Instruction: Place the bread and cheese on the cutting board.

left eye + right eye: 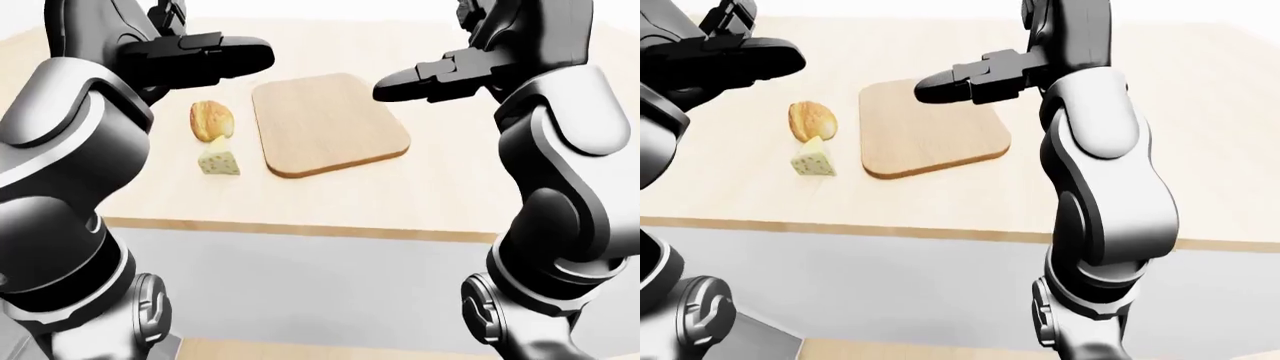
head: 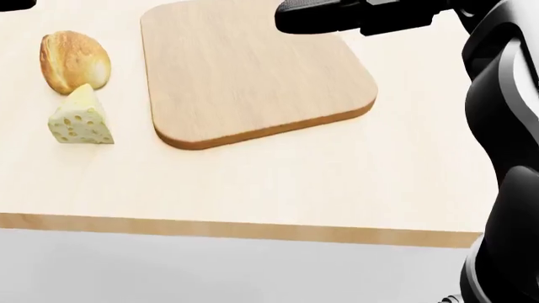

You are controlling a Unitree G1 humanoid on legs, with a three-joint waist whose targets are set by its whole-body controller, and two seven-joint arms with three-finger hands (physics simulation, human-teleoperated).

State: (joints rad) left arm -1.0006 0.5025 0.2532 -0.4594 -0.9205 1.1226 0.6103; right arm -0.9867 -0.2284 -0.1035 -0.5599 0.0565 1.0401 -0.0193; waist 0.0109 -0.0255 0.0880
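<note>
I am looking down at a pale wooden table (image 2: pixel 278 183). The bread roll (image 2: pixel 74 62) and the cheese wedge (image 2: pixel 81 120) are touching, just left of the empty cutting board (image 2: pixel 253 76). My left hand (image 1: pixel 205 58) and right hand (image 1: pixel 430 81) are hovering above, fingers extended and holding nothing. The roll looks light and crushable, the wedge firm (I'd pinch its flat sides). No writing is showing anywhere.

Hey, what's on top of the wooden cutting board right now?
Nothing rests on the visible part of the tan wooden cutting board. The right robot hand covers its top right corner, so that patch can't be checked.
</note>
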